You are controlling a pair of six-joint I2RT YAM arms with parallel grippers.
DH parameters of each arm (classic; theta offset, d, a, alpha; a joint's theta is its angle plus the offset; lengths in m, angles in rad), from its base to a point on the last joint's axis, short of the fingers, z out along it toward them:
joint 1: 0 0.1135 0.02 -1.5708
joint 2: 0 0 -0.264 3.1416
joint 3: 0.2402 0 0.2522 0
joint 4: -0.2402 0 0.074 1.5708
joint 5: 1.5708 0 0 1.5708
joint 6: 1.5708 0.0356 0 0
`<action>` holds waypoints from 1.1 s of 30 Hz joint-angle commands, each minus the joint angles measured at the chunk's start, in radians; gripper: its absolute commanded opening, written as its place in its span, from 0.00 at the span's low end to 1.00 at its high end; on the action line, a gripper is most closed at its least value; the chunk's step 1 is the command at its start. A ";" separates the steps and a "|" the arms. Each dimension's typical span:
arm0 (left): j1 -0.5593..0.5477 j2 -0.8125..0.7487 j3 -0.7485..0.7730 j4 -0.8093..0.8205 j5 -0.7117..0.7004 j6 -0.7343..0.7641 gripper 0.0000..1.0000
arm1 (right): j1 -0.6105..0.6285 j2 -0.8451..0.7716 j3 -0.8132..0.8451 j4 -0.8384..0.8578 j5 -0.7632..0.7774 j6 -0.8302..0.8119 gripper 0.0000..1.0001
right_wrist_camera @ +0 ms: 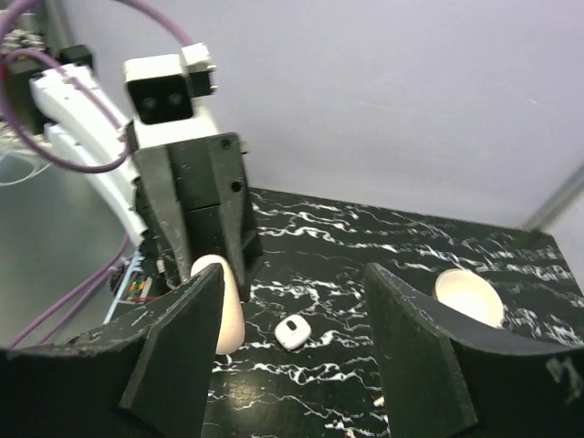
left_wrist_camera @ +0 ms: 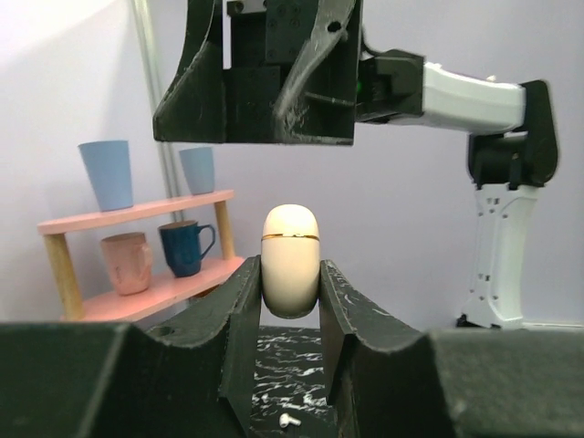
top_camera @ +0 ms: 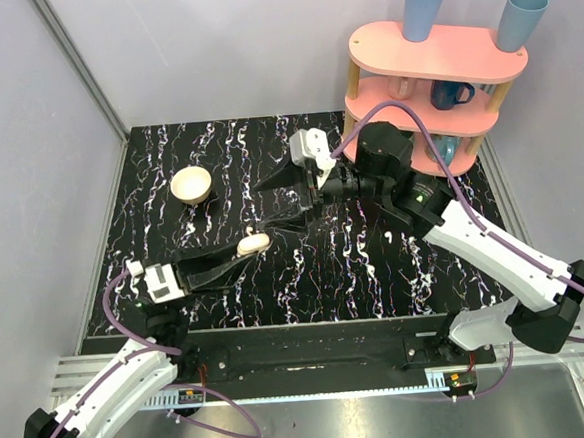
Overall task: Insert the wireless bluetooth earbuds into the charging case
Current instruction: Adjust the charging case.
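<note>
the left gripper (left_wrist_camera: 290,285) is clenched on the closed cream charging case (left_wrist_camera: 290,245), holding it off the black marbled table (top_camera: 355,265), the right gripper (right_wrist_camera: 294,274) hangs close by with jaws spread and nothing between them, and what seems a tiny white earbud (left_wrist_camera: 290,421) lies on the table beneath the case

1. You face a table (top_camera: 375,263) with a black top veined in white.
2. Plain pale lilac walls (top_camera: 26,147) enclose it on the left, rear and right; an aluminium post (top_camera: 79,63) runs along the rear left corner.
3. At the rear right corner, locate a pink tiered shelf (top_camera: 431,54) on wooden legs.
4. Its top tier carries two light blue cups (top_camera: 425,4); the tier below carries a dark blue mug (top_camera: 451,94) and a pink mug (left_wrist_camera: 126,263).
5. The lighting is even and soft.
</note>
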 commanded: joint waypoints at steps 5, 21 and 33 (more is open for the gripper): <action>-0.003 -0.004 -0.066 0.037 -0.201 0.130 0.00 | -0.006 -0.028 -0.130 0.232 0.342 0.319 0.70; -0.001 0.110 -0.120 0.239 -0.264 0.066 0.00 | -0.006 0.051 -0.246 0.329 0.264 0.472 0.67; -0.001 0.099 -0.125 0.247 -0.232 0.159 0.00 | -0.006 0.087 -0.235 0.337 0.342 0.723 0.88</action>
